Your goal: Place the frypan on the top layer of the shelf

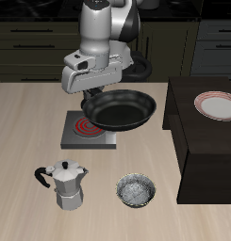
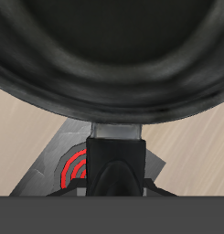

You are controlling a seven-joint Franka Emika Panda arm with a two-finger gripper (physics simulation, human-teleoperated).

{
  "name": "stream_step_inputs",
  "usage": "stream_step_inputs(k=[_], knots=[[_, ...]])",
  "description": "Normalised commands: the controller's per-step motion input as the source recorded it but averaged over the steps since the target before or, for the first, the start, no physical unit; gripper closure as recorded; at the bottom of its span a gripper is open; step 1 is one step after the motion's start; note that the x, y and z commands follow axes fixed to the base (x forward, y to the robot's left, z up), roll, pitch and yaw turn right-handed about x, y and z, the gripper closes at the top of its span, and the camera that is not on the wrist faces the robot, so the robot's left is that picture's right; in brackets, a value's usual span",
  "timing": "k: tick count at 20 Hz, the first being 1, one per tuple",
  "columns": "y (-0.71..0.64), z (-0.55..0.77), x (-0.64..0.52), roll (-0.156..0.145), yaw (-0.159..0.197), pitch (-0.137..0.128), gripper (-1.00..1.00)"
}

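Light wood countertop below. Shelf sits sideways from me, its flat top about level with the frypan. My claw is clamped on the handle, pan airborne over the burner plate.

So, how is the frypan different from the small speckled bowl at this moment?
The frypan is black and wide; the speckled bowl is grey and much smaller. The frypan is lifted above the burner plate, carried by the pincer; the bowl rests on the countertop near the front edge. The frypan has a handle; the bowl shows none. Both are round and open upward.
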Motion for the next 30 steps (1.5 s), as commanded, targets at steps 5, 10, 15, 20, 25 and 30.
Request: stream_step_inputs(k=[5, 10, 15, 20, 25, 30], knots=[[-0.15, 0.01, 0.01, 0.0, 0.099, -0.029, 1.0], [-0.16, 0.05, 0.09, -0.003, 0.117, -0.053, 1.0], [-0.04, 0.06, -0.02, 0.025, 0.13, -0.057, 1.0], [-0.05, 0.04, -0.02, -0.001, 0.117, -0.051, 1.0], [0.0, -0.02, 0.03, -0.002, 0.023, 0.005, 1.0], [0.03, 0.02, 0.01, -0.001, 0.03, 0.012, 1.0]])
